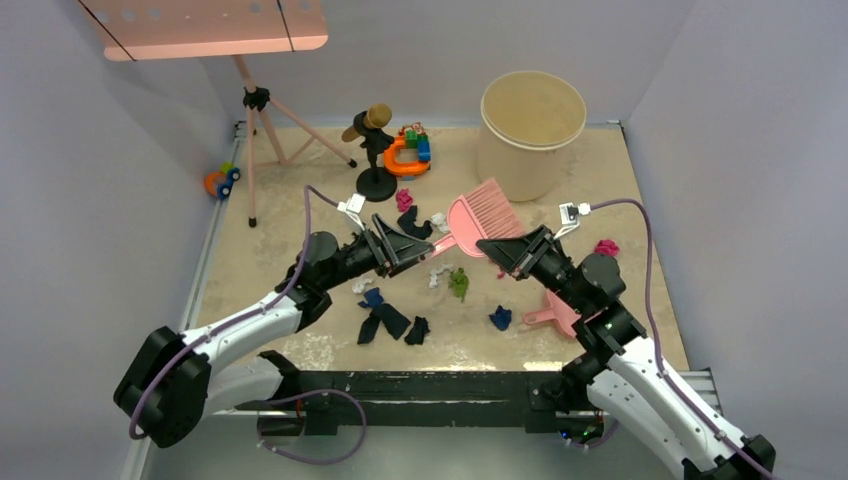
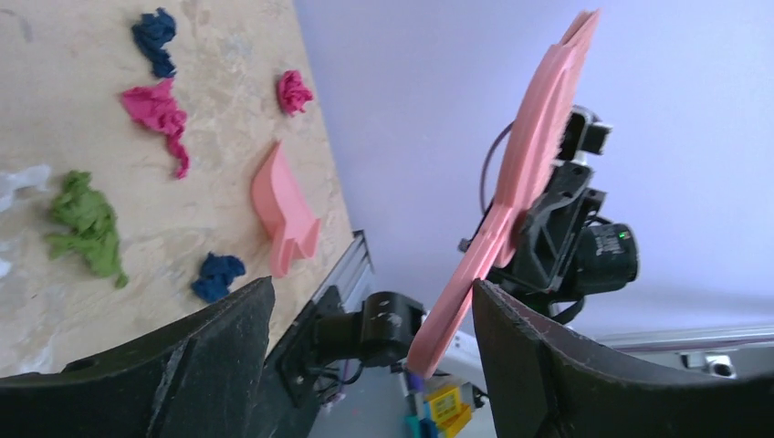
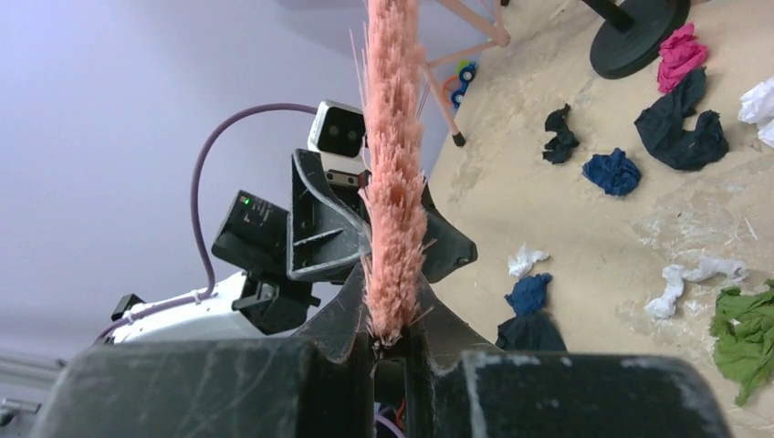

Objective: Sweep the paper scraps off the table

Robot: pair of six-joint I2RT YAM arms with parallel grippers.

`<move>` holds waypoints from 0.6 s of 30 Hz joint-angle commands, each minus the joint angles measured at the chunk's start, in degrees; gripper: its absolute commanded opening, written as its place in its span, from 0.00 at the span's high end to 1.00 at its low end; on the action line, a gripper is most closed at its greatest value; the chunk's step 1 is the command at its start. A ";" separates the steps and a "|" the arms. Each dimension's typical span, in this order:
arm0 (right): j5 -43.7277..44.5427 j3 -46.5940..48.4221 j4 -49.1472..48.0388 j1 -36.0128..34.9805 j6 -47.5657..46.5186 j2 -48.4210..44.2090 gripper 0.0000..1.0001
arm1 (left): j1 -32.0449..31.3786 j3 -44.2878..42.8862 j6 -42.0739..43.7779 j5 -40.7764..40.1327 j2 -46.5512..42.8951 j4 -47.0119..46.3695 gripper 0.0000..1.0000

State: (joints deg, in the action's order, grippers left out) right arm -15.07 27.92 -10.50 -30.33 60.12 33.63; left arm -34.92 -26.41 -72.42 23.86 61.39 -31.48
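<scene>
Paper scraps lie over the middle of the beige table [image 1: 280, 250]: a green wad [image 1: 459, 282], dark navy pieces [image 1: 385, 320], a blue wad [image 1: 500, 318], pink wads [image 1: 606, 247] and white bits [image 1: 438, 272]. My right gripper [image 1: 490, 247] is shut on the pink brush [image 1: 482, 212] at its bristle end, seen edge-on in the right wrist view [image 3: 394, 182], and holds it above the table. My left gripper [image 1: 425, 243] is open, and the brush handle [image 2: 456, 310] stands between its jaws, close to the right finger [image 2: 548, 365].
The pink dustpan [image 1: 555, 312] lies on the table under my right arm and shows in the left wrist view [image 2: 283, 214]. A beige bucket [image 1: 533, 125] stands at the back right. A black stand [image 1: 376, 165], toy blocks with an orange ring [image 1: 410, 150] and a tripod [image 1: 262, 130] stand at the back.
</scene>
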 commanded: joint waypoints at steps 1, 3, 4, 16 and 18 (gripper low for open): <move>2.10 -0.23 -9.59 -0.16 3.27 1.50 1.00 | -1.65 -0.76 -10.78 -0.49 4.04 -19.25 0.19; 1.94 0.33 -9.26 -0.17 3.46 2.76 1.00 | -2.61 -1.28 -11.04 -2.08 4.27 -20.59 0.20; 2.08 0.32 -9.31 -0.17 3.71 2.98 1.00 | -2.81 -1.32 -11.26 -2.83 4.25 -21.56 0.20; 3.22 -2.86 -15.20 -0.17 8.52 3.79 1.00 | -5.75 -3.52 -11.29 -4.35 6.03 -24.30 0.34; 3.04 -3.09 -15.60 -0.19 9.02 4.12 1.00 | -5.93 -3.56 -11.57 -4.40 6.79 -25.61 0.37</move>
State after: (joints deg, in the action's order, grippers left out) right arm -12.71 25.45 -20.86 -30.37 66.81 37.23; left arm -40.27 -27.55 -83.48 20.49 66.87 -50.63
